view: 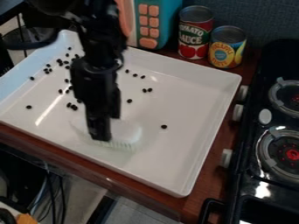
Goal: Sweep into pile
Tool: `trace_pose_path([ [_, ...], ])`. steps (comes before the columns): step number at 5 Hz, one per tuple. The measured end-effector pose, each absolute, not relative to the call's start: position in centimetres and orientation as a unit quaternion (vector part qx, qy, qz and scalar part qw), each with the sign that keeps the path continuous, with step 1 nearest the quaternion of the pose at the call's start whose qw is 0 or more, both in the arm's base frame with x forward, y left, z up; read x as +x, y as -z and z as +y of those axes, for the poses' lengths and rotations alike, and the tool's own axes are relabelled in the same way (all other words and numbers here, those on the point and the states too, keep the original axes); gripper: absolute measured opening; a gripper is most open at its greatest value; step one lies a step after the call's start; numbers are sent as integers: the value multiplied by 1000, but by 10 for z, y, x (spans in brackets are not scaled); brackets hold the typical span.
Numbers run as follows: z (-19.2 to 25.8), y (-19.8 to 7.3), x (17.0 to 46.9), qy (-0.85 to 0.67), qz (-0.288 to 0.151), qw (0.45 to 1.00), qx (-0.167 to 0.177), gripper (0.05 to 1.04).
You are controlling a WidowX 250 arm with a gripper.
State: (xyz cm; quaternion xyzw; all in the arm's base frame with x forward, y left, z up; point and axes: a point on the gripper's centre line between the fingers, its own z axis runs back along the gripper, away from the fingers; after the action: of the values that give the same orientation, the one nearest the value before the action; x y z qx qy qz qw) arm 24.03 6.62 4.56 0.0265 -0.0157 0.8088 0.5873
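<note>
The black gripper (105,127) hangs down over the front left part of the white tray (192,144). Its lower end is at a pale brush (125,133) whose bristles point down onto the tray floor. How the gripper holds the brush is hard to make out. Small black beans (61,62) lie scattered, most of them in the tray's back left. A few beans (147,90) are right of the arm, one bean (164,127) lies alone right of the brush, and another (29,107) is near the left side. The arm covers part of the tray's middle.
Behind the tray stand a tomato sauce can (196,33), a yellow and blue can (227,47) and a teal toy appliance (153,22) with orange buttons. A black stove (269,166) with knobs adjoins the wooden counter (201,192) on the right. The tray has raised walls.
</note>
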Motion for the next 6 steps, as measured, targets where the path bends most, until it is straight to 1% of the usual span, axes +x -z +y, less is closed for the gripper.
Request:
trace_pose_path([
  [1,88,-43,244,-812,-7,584,24,719],
  [2,102,-35,245,-811,3,584,35,719],
  [3,116,-28,248,-813,-3,580,45,719],
  [4,120,-25,253,-812,-12,581,49,719],
  [5,122,-23,265,-817,-12,575,41,719],
  [6,126,-25,285,-827,-16,561,32,719],
])
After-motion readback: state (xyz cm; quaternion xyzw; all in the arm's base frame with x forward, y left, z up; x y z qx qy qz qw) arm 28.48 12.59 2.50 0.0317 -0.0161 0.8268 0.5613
